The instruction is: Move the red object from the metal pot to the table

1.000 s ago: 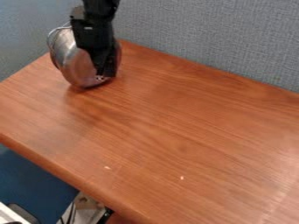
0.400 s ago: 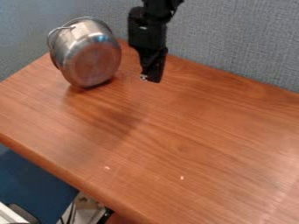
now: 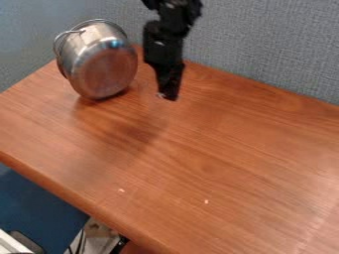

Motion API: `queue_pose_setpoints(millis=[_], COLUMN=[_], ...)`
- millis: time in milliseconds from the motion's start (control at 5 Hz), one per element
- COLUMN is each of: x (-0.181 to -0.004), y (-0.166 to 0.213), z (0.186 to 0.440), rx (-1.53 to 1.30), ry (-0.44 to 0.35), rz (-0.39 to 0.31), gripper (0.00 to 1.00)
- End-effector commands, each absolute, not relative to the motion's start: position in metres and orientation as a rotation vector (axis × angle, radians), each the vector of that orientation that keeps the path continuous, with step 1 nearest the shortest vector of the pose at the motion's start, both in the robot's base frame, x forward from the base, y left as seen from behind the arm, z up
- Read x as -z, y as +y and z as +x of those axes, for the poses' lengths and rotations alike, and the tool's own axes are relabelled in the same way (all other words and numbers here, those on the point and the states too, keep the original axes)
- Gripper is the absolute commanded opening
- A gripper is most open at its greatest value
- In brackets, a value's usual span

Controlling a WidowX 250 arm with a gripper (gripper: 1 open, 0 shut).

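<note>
One arm works this scene, and its gripper [image 3: 169, 91] hangs pointing straight down over the table [image 3: 199, 159], to the right of the metal pot [image 3: 95, 60] and clear of it. The pot lies tipped on its side near the far left corner of the wooden top, its shiny round base turned toward the camera and its mouth facing away, so nothing inside it can be seen from here.

No red shows plainly anywhere in the view. The red object cannot be made out in the pot, on the wood, or between the fingertips; the tips are dark, narrow and slightly blurred, and if a small flat piece is pinched there it is too small to tell. That is the relation the next move depends on: bare tabletop lies directly beneath the fingertips, with a faint shadow on the grain just below and to the left of them, and the pot stands well off to the left, so a release here would land on wood rather than back in the steel. The object's long axis cannot be judged.

The jaws are drawn fully together, the two fingers reading as a single thin point. Whether that is a pinch on the red piece or fingers closed on nothing cannot be decided from this view. The tips appear close above the surface, though contact with the wood cannot be confirmed.
</note>
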State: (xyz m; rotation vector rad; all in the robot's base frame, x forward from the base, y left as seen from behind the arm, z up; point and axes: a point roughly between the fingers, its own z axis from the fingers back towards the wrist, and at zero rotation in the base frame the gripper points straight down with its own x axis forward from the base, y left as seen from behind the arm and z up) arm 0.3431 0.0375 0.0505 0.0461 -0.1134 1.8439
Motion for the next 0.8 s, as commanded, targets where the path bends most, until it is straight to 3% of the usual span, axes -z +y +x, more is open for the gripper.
queue_pose_setpoints(millis=[0,200,600], x=[-0.062,-0.041,-0.028], y=[0.046,0.043,0.048], z=[0.358,0.37,0.387], rx=[-1.938,-1.887,-1.774], ry=[-0.172,-0.152,-0.084], rz=[0.019,0.053,0.121], gripper=[0.0,0.0,0.0])
